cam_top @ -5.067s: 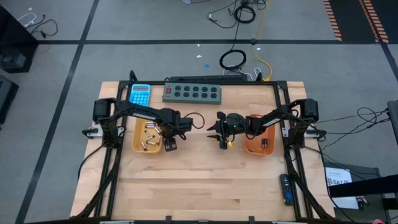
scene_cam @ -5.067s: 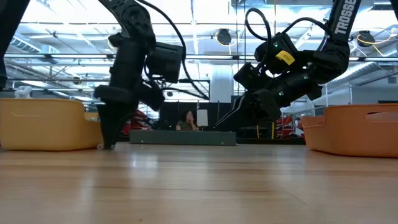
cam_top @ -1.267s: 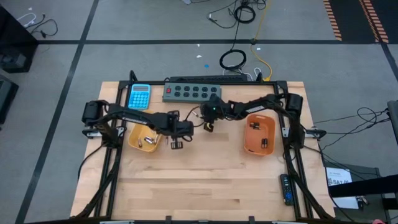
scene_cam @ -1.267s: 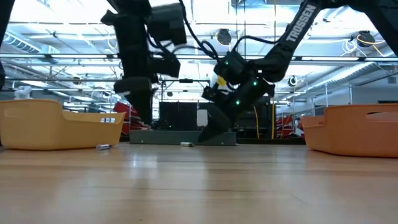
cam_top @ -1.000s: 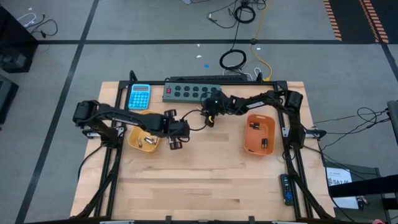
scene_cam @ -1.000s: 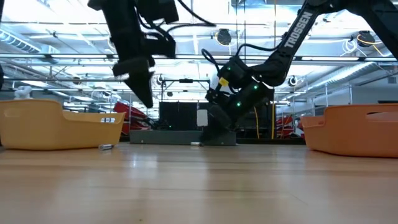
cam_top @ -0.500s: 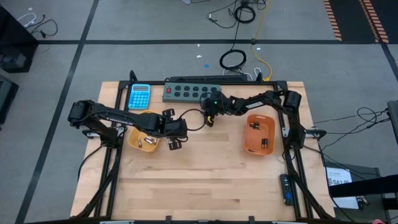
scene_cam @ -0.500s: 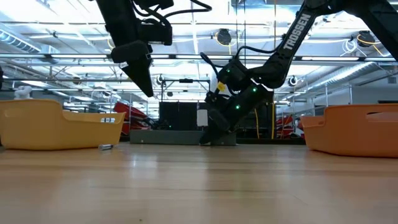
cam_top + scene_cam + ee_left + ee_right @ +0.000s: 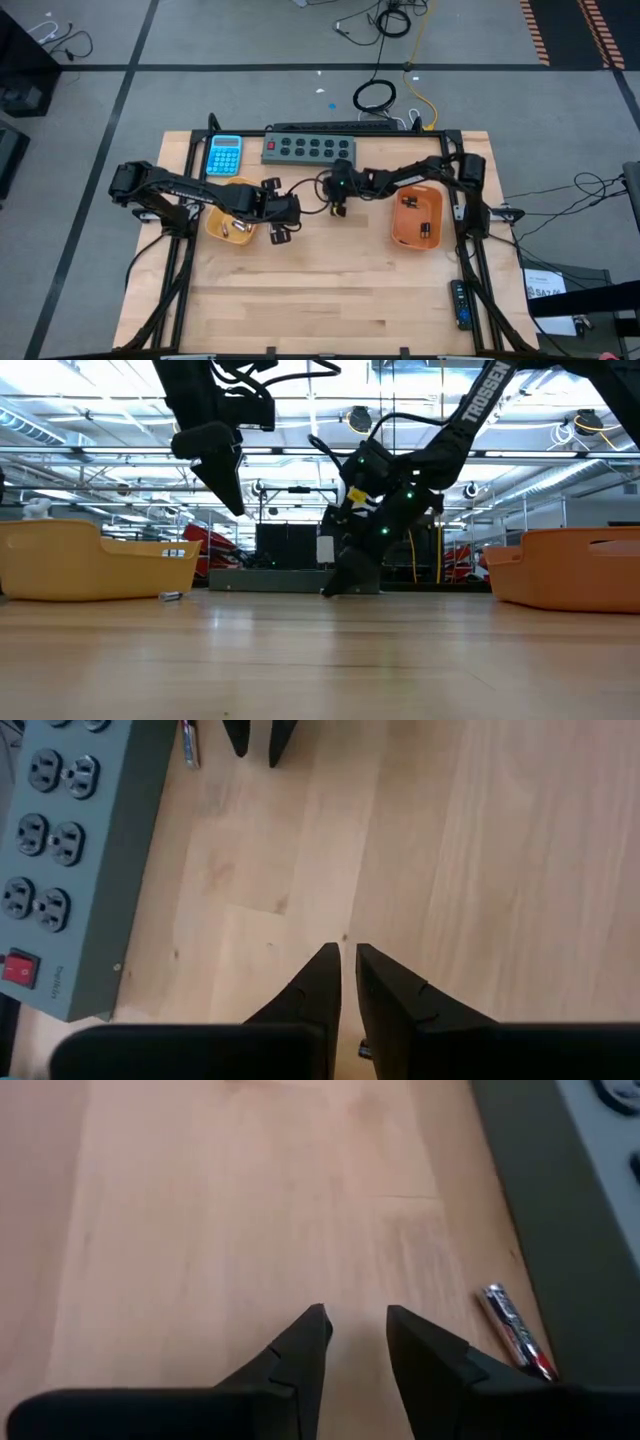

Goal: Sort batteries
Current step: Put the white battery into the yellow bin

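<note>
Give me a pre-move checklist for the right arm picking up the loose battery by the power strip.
1. Right gripper empty: ok, nothing between the fingers.
2. Jaws parted enough for the battery: ok, a clear gap shows.
3. Gripper lined up over the battery: not ok, it lies off to one side beside the power strip.
4. Left gripper out of the way: ok, raised, near the yellow tray, fingers nearly together, empty.
5. Orange tray reachable for drop-off: ok.
6. Battery type: cannot tell.
</note>
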Robot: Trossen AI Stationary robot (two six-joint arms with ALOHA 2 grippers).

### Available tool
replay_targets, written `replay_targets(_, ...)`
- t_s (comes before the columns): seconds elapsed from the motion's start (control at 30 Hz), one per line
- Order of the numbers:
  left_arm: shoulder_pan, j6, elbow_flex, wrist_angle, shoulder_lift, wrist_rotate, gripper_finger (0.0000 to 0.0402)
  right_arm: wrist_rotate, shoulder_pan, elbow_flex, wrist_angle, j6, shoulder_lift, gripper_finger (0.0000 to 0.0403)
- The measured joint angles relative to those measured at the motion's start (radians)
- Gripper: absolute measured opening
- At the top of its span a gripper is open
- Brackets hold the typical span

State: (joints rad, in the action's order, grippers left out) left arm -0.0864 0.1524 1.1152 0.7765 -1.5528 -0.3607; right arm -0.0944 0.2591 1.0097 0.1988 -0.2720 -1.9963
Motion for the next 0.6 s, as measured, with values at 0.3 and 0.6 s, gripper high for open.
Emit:
replay_targets(0.3,-0.003,0.0,0.0,-0.012,0.0,0.016,0.0048,0.036,0.029,0.098,-0.216,-0.212,0.027,0.0151)
replay_targets(0.6,-0.027,-0.015,-0.045,-0.119,0.0,0.016,0.0048,0.1,0.096,0.309,-0.421,-0.305,0.005,0.0182)
